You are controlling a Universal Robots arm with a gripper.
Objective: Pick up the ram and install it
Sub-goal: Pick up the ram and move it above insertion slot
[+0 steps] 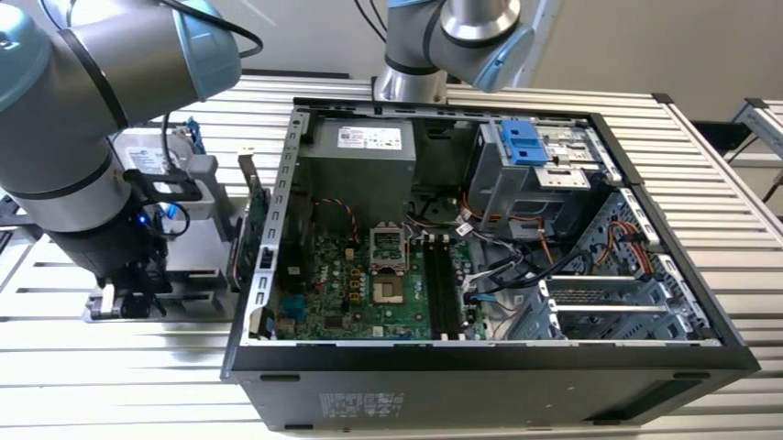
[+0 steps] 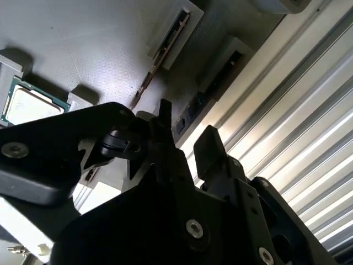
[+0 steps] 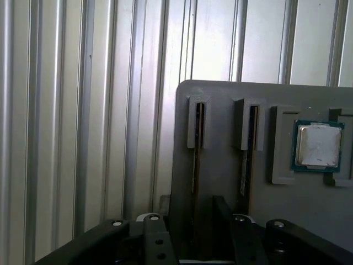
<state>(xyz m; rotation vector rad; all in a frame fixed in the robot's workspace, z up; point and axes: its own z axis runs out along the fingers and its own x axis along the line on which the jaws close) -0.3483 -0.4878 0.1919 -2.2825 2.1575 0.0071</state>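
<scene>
The gripper [image 3: 193, 203], fingers apart, straddles the ram [image 3: 196, 154] standing on edge in a grey tray [image 3: 220, 91] slot, beside a second stick [image 3: 246, 160] and a processor chip [image 3: 317, 144].

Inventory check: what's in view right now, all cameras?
table: 1, silver slats, under everything
computer case: 1, black, open, on the table
motherboard: 1, green, inside the case
power supply: 1, grey, inside the case
holder: 1, grey, on the table beside the case
ram: 2, dark edge-on, upright in holder slots; one between the fingers
processor: 1, silver with green rim, in a holder pocket
arm: 2, grey with blue caps, exterior view's left and top centre
gripper: 1, black, open, over the holder
</scene>
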